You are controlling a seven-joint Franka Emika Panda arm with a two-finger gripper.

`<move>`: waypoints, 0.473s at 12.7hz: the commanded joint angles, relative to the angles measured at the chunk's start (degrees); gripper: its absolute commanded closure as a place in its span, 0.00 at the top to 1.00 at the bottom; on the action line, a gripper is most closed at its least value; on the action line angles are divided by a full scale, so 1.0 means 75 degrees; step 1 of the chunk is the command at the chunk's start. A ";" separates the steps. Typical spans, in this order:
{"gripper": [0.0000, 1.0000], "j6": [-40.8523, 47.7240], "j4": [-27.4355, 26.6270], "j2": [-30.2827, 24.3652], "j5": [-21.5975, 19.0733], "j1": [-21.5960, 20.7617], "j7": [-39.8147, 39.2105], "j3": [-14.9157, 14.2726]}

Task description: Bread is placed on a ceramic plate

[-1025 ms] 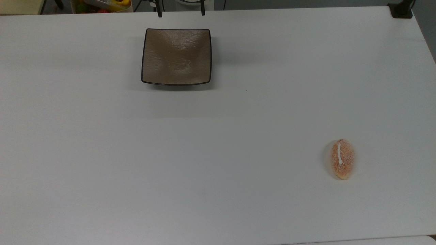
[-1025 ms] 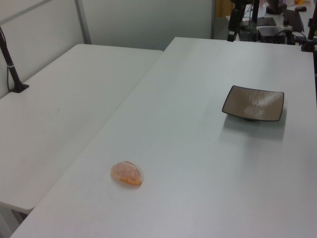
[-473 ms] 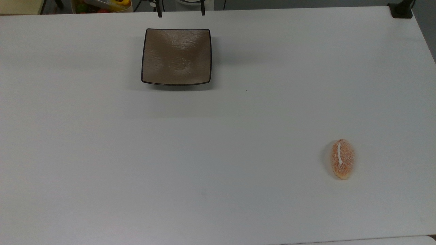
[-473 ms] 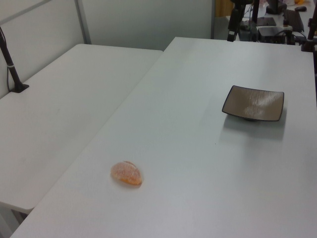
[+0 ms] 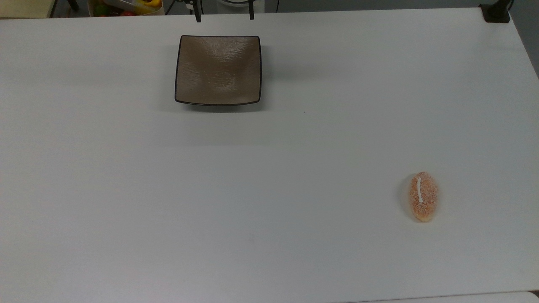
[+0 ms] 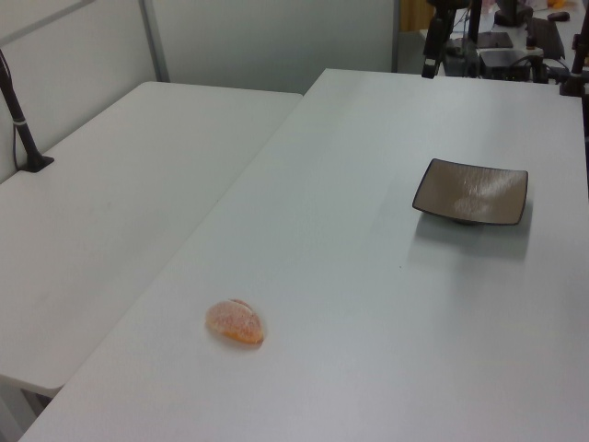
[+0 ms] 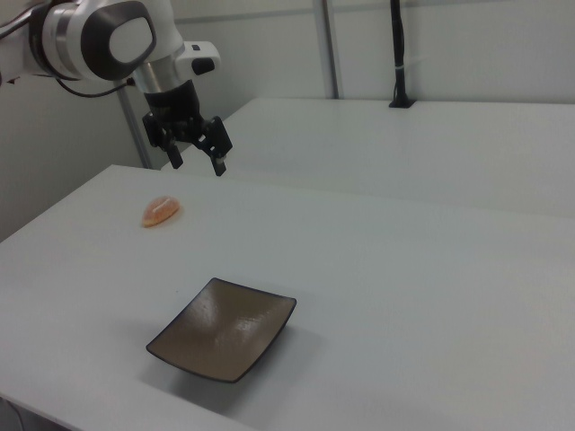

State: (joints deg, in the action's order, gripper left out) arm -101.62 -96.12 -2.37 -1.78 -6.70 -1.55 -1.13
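The bread (image 5: 423, 196) is a small oval orange-pink bun with a white stripe, lying on the white table at the top view's lower right. It shows too in the left view (image 6: 236, 322) and the right view (image 7: 161, 211). The ceramic plate (image 5: 218, 70), square and taupe-brown with a dark rim, sits bare near the table's far edge in the top view, also in the left view (image 6: 471, 191) and the right view (image 7: 225, 329). My gripper (image 7: 196, 160) hangs open in the air above the table in the right view, up and to the right of the bread, holding nothing.
A second white table (image 6: 120, 193) adjoins on the left view's left, with a black post (image 6: 23, 129) clamped to it. A black clamp (image 5: 496, 12) sits at the top view's upper right corner. Stands and cluttered items (image 5: 126, 6) lie beyond the far edge.
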 commanded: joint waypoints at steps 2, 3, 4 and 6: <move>1.00 -0.0220 0.0053 0.0245 -0.0196 -0.0056 -0.0052 0.0068; 1.00 -0.0220 0.0101 0.0339 -0.0243 -0.0125 -0.0005 0.0068; 1.00 -0.0232 0.0171 0.0409 -0.0313 -0.0196 0.0146 0.0068; 1.00 -0.0592 0.0451 0.0597 -0.0372 -0.0231 0.0660 0.0126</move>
State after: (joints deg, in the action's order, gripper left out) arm -102.77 -95.57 0.02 -3.27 -7.57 -0.66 -0.50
